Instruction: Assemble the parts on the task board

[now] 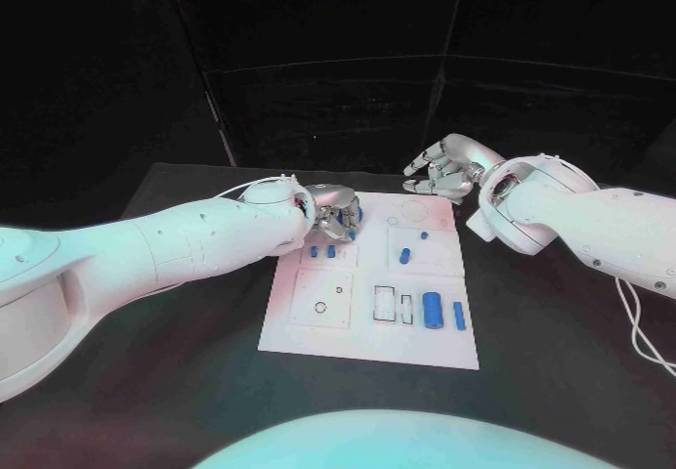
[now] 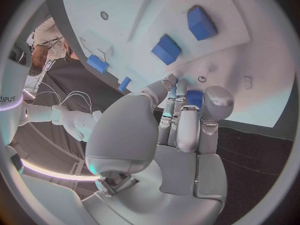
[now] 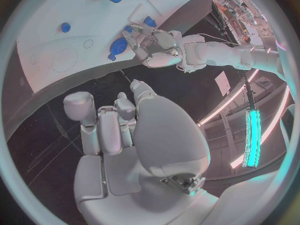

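My left hand (image 1: 332, 213) sits low over the far left corner of the task board (image 1: 321, 330), fingers curled round a blue part (image 2: 194, 97) that I pinch at the fingertips, so I judge I am either lifting it from its seat or pressing it in. My right hand (image 1: 448, 166) hangs off the board's far right corner, fingers loosely spread and holding nothing, kept clear so it does not crowd the work. Other blue parts (image 1: 433, 310) lie near the board's right side, waiting their turn.
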Robot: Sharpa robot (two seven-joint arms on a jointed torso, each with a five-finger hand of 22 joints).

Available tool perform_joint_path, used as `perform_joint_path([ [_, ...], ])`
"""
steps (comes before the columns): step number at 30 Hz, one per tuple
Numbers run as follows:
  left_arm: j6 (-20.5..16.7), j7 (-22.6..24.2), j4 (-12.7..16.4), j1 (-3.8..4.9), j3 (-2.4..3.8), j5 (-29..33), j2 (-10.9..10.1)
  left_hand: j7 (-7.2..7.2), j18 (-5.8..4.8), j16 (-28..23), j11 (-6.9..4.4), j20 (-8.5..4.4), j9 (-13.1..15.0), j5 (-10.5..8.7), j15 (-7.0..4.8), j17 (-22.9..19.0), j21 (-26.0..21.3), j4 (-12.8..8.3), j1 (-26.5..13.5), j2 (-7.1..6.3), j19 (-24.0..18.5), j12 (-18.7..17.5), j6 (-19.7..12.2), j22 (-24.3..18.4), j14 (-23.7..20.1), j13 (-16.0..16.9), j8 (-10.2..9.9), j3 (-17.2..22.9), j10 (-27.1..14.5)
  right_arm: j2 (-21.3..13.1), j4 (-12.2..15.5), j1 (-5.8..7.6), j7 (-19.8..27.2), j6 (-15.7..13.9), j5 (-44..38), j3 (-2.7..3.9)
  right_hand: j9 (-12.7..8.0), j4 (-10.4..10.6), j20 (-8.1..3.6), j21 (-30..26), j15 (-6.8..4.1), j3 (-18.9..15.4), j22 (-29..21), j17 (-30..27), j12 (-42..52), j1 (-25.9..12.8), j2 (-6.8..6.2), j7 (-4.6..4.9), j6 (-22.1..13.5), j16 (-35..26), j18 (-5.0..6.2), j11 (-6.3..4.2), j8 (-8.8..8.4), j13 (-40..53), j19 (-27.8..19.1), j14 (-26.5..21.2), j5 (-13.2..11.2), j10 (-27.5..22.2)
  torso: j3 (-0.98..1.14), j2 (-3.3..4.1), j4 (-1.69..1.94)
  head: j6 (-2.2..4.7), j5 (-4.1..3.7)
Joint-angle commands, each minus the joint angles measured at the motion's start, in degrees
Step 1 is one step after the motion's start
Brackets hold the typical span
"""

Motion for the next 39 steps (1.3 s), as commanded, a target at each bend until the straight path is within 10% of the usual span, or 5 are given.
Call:
perform_joint_path([
  [1, -0.8, 0.1, 1.2, 0.17, 0.92, 2.6, -1.0, -0.31, -0.6, 0.1, -0.02, -0.35, 0.0, -0.24, -0.42, -0.1, 0.0, 0.1, -0.6, 0.17, -0.1, -0.4, 0.1, 0.0, 0.6, 0.0, -0.1, 0.3, 0.3, -0.1, 0.2, 0.09, 0.3, 0.2, -0.2, 0.04, -0.1, 0.3, -0.03, -0.3, -0.3, 0.2, 0.1, 0.1, 0.3, 0.5, -0.06, -0.01, -0.3, -0.1, 0.85, 0.04, 0.36, 0.1, 0.2, 2.2, 0.4, -0.3, -0.03, -0.04, 0.11, 0.12, -0.06],
  [11, -0.5, -0.7, 5.2, 0.2, 2.61, 6.4, -5.4, -0.35, -0.6, 0.0, -0.05, -0.38, 0.0, -0.27, -0.45, -0.5, 0.0, 0.5, -1.5, -0.19, 0.0, -0.9, 0.3, 0.1, 0.5, 0.0, -0.4, 0.2, 0.7, -0.3, 0.1, 0.09, 0.3, 0.2, -0.2, 0.04, -0.1, 0.3, -0.03, -0.3, -0.3, 0.2, 0.1, 0.1, 0.3, 0.5, -0.06, -0.01, -0.3, -0.1, 0.85, 0.04, 0.36, 0.1, 0.2, 2.2, 0.4, -0.3, -0.03, -0.05, 0.13, 0.44, 0.11],
  [24, 2.1, -1.8, 7.4, 0.32, 2.84, 9.4, -9.4, -0.45, -0.59, -0.1, -0.1, -0.4, 0.0, -0.33, -0.49, -0.8, -0.1, 0.8, -2.1, -0.5, 0.0, -1.3, 0.5, 0.1, 0.5, 0.0, -0.6, -0.1, 1.0, -0.6, -0.1, 0.09, 0.2, 0.3, -0.2, 0.03, 0.0, 0.3, -0.03, -0.3, -0.3, 0.2, 0.1, 0.1, 0.3, 0.5, -0.05, -0.02, -0.2, -0.1, 0.86, 0.04, 0.41, 0.0, 0.2, 2.2, 0.4, -0.3, 0.0, 0.01, 0.03, 0.3, 0.36],
  [39, 3.0, -3.8, 5.9, 0.32, 2.84, 6.2, -9.1, -0.48, -0.59, -0.2, -0.13, -0.41, -0.1, -0.32, -0.49, -1.0, -0.1, 0.8, -2.1, -0.55, 0.0, -1.3, 0.5, 0.1, 0.5, 0.0, -0.6, -0.1, 1.0, -0.4, -0.2, 0.09, 0.2, 0.3, -0.2, 0.03, 0.0, 0.3, -0.03, -0.3, -0.3, 0.2, 0.1, 0.1, 0.3, 0.5, -0.05, -0.02, -0.2, -0.1, 0.86, 0.04, 0.41, 0.0, 0.2, 2.2, 0.4, -0.3, 0.05, 0.0, -0.03, 0.15, 0.6],
])
